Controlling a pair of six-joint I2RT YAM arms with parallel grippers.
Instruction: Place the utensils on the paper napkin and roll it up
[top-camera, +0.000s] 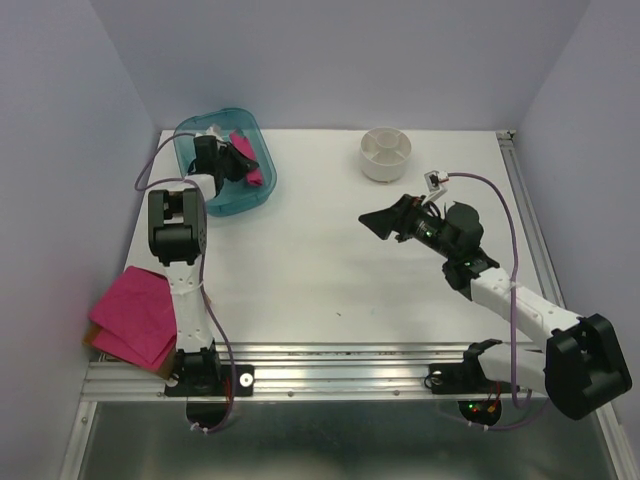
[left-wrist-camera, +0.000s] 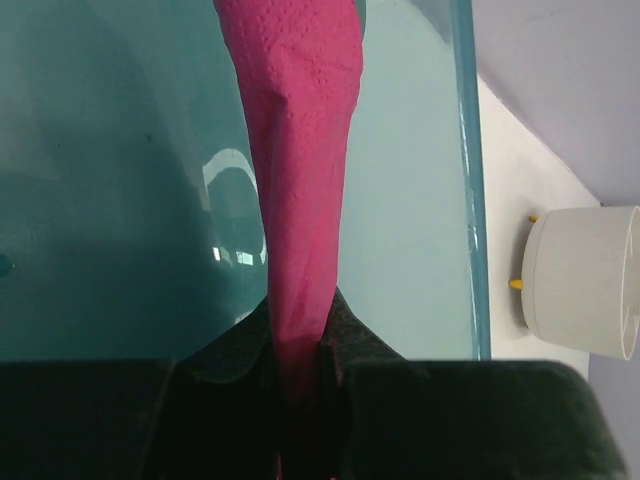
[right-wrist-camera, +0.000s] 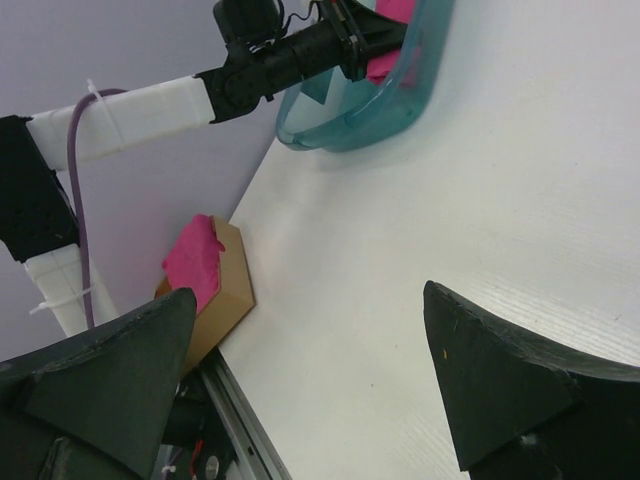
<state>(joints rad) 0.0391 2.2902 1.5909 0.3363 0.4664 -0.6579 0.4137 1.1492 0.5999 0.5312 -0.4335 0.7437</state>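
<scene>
Left pincer (left-wrist-camera: 299, 362) clamps paper napkin (left-wrist-camera: 300, 150) | top edge cropped

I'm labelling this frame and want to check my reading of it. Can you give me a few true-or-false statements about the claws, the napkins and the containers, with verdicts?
1. The left claw is shut on a pink napkin. True.
2. The right claw holds a utensil. False: it is open and empty, above the table.
3. The left claw is over the teal bin. True.
4. The white round container sits inside the teal bin. False: it stands on the table, apart from the bin and to its right.
5. The pile of pink napkins lies at the table's far right corner. False: it is at the near left edge, beside the left arm's base.
</scene>
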